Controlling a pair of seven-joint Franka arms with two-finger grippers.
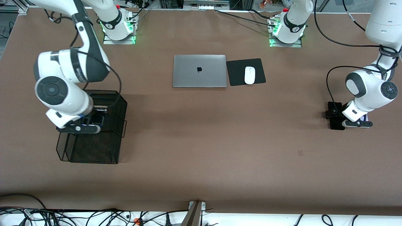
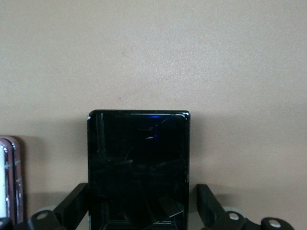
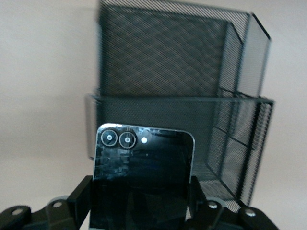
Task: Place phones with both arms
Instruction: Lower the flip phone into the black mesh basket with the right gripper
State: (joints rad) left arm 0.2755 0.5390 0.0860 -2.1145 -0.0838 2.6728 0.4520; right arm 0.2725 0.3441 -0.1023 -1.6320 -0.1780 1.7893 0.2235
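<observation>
Item 1: flat black glass-faced phone (image 2: 138,167), lying on the brown worktop (image 1: 201,131) at the left arm's end. Left tool (image 2: 138,211) straddles it, fingers (image 2: 72,199) spread beside its long edges, apparently not yet gripping. Beside it, a pale lavender-white phone (image 2: 9,179).

Item 2: squarish black phone with twin camera lenses (image 3: 143,179), pinched at its side edges by the right tool (image 3: 141,206) over the black wire-mesh basket (image 3: 235,143).

Handling: likely light, rigid, smooth and slippery; glass is fragile. Grip across narrow edges, gently.
</observation>
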